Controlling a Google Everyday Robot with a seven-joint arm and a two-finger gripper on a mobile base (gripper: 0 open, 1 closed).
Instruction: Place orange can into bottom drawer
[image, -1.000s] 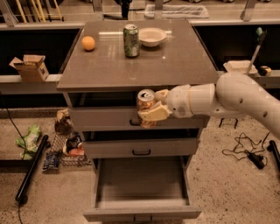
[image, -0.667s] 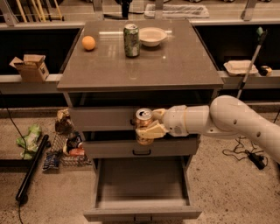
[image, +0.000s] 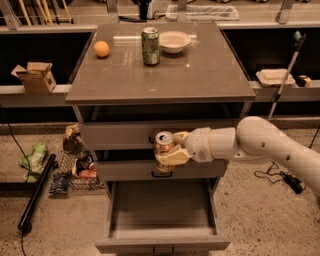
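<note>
My gripper (image: 169, 149) is shut on the orange can (image: 163, 146), a small orange-brown can with a silver top, held upright. It hangs in front of the middle drawer's front, above the back of the bottom drawer (image: 162, 244). The bottom drawer is pulled out and open, and its inside looks empty. My white arm reaches in from the right.
On the cabinet top (image: 210, 75) stand a green can (image: 150, 46), a white bowl (image: 174, 41) and a round orange fruit (image: 101, 48). Bags and litter (image: 75, 165) lie on the floor left of the cabinet, with a black pole (image: 36, 192). Cables (image: 280, 175) lie on the right.
My gripper has carried the orange can down, from the level of the top drawer to in front of the middle drawer, above the open bottom drawer.
</note>
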